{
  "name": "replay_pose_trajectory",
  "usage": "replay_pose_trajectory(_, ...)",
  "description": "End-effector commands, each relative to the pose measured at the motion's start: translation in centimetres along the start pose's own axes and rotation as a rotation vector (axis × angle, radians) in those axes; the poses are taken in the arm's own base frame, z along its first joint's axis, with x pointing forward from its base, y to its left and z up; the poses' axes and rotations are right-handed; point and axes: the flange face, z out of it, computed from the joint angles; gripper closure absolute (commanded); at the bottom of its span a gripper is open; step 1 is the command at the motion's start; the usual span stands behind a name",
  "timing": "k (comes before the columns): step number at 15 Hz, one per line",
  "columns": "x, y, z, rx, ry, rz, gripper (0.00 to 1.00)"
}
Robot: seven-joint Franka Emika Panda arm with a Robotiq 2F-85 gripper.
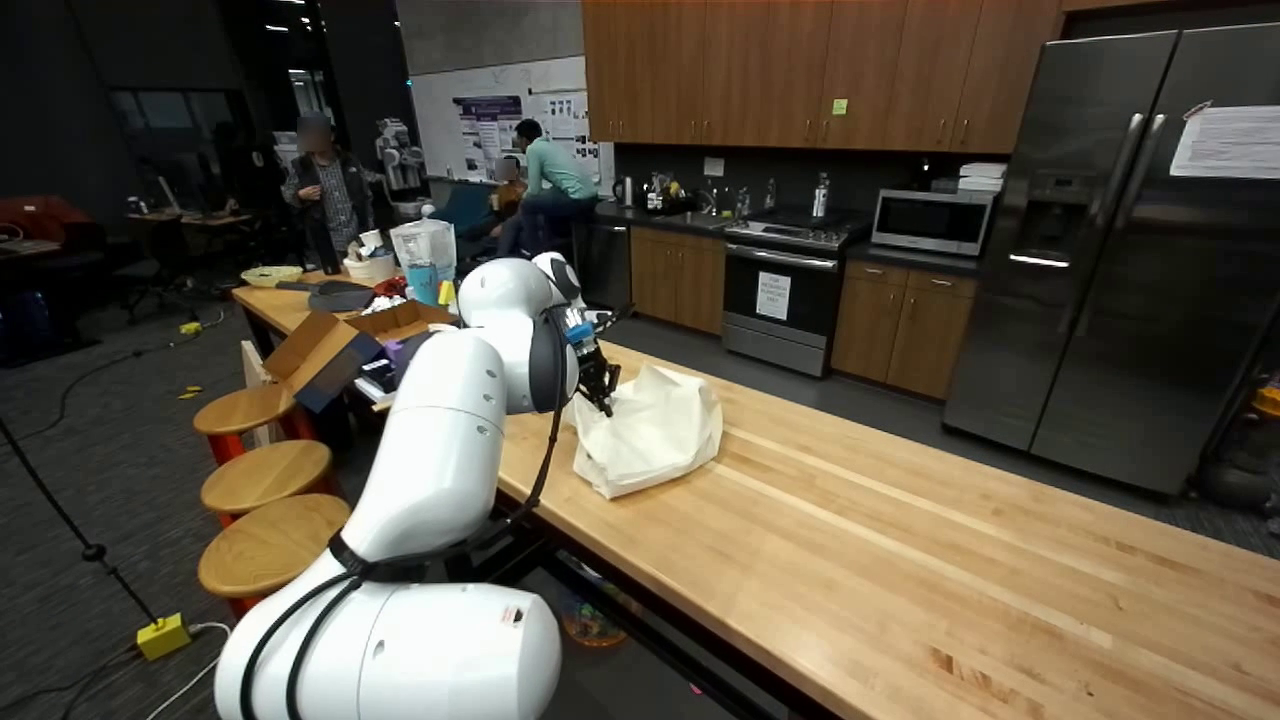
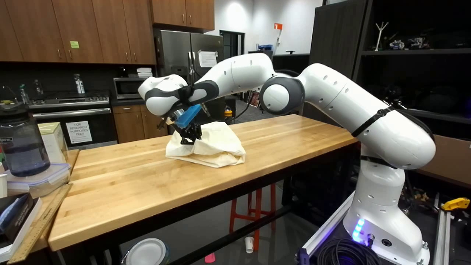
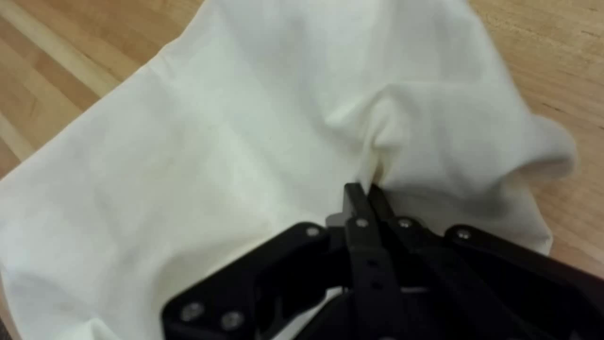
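Around: in an exterior view, open cardboard box (image 1: 312,350) nr far end of table (image 1: 950,540), partly behind white arm (image 1: 450,435); 3 round stools (image 1: 265,472) on that side, lower than the tabletop. Also in an exterior view, jug (image 2: 24,147) & lidded plastic container (image 2: 40,180) sit together by table's end, w/ wooden ruler (image 2: 42,224) along the edge there. Bkgd: oven (image 1: 812,300), microwave (image 1: 930,222) & steel fridge (image 1: 1085,290), all well apart from the hand (image 3: 366,189). In the way: arm reaches over table & blocks part of the view; raised folds of cream cloth (image 1: 655,435) stand just beside the hand.

Cloth lies bunched on table in both exterior views, directly below hand.

Hand, tilted down into it: closed, tips nearly together w/ small pinch of cloth b/w them. Wrist view: pleats converge on that pinch; rest spreads loose around, table showing @ upper corners.
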Motion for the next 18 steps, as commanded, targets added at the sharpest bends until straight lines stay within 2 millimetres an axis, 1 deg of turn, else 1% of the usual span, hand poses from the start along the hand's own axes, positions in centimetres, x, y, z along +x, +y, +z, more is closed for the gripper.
replay_pose_trajectory(1, -0.6, -1.8, -2.9, -0.106, 0.053, -0.102, 0.99)
replay_pose_trajectory(3, -0.9, -2.7, -4.4, -0.134, 0.094, -0.137, 0.99)
replay_pose_trajectory(5, -0.8, -2.6, -4.9, -0.14, 0.113, -0.131, 0.99)
replay_pose_trajectory(8, -0.3, -0.7, -3.9, -0.099, 0.087, -0.065, 0.99)
replay_pose_trajectory(10, 0.4, 1.7, -2.1, -0.042, 0.037, -0.008, 0.99)
replay_pose_trajectory(14, 1.8, 6.9, 2.2, 0.098, -0.062, 0.113, 0.99)
replay_pose_trajectory(18, 2.9, 12.2, 5.6, 0.265, -0.116, 0.236, 0.99)
